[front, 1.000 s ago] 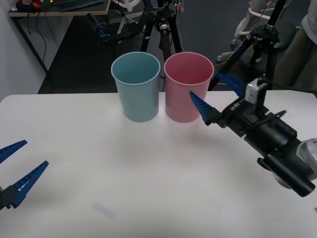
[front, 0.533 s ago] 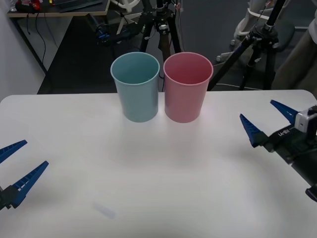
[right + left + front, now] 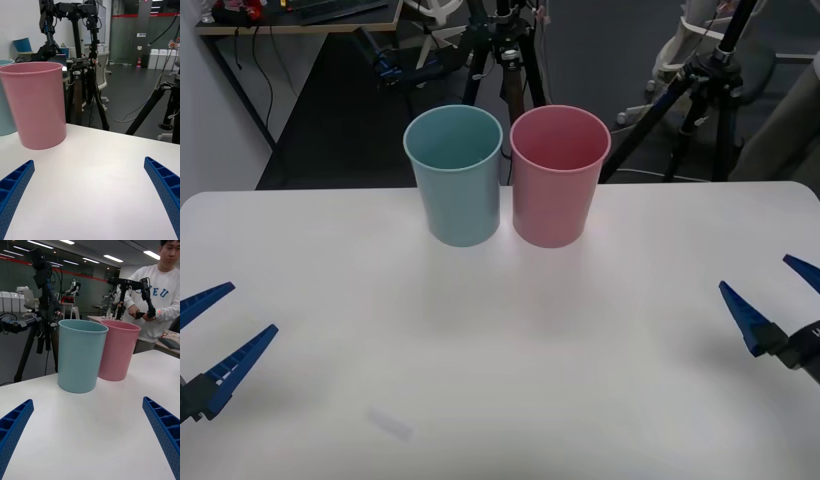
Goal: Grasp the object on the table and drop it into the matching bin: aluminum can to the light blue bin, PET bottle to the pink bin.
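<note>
Front view has my left hand (image 3: 205, 345) low at the near left edge of the white counter (image 3: 500, 340), its blue fingers spread apart and holding nothing. My right hand (image 3: 777, 300) sits at the near right edge, released as well, fingers parted over bare counter. At the far side, around the middle, the light blue bin (image 3: 455, 175) stands upright just left of the pink bin (image 3: 558, 175), the two nearly touching. From my left wrist both bins stand side by side ahead of my open fingers (image 3: 163, 431). I cannot tell where the can is.
</note>
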### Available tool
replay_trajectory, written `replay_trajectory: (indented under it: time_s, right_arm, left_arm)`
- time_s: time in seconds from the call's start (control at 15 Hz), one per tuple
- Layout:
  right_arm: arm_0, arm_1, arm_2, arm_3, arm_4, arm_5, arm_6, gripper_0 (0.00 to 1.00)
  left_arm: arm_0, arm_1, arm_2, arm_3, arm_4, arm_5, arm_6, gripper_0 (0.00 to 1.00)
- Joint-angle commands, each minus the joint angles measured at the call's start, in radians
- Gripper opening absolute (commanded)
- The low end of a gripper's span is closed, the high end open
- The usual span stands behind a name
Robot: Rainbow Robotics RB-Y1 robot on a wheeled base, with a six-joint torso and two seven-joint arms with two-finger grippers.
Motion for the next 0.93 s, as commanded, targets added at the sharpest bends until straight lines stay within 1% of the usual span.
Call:
replay_trajectory:
  time_s: [0.07,0.2,0.53,0.67,0.93]
  right_arm:
    - [0.054,0.000,-0.056,0.000,-0.031,-0.131,-0.007,1.00]
    - [0.097,0.000,-0.094,0.002,-0.055,-0.216,-0.018,1.00]
    - [0.149,0.000,-0.152,0.000,-0.072,-0.349,-0.045,1.00]
    - [0.154,0.000,-0.158,0.000,-0.072,-0.375,-0.049,1.00]
    - [0.155,0.003,-0.157,0.002,-0.072,-0.378,-0.049,1.00]
  left_arm:
    - [0.000,0.000,0.000,0.000,0.000,0.000,0.000,1.00]
    - [0.000,0.000,0.000,0.000,0.000,0.000,0.000,1.00]
    - [0.000,0.000,0.000,0.000,0.000,0.000,0.000,1.00]
    - [0.000,0.000,0.000,0.000,0.000,0.000,0.000,1.00]
    - [0.000,0.000,0.000,0.000,0.000,0.000,0.000,1.00]
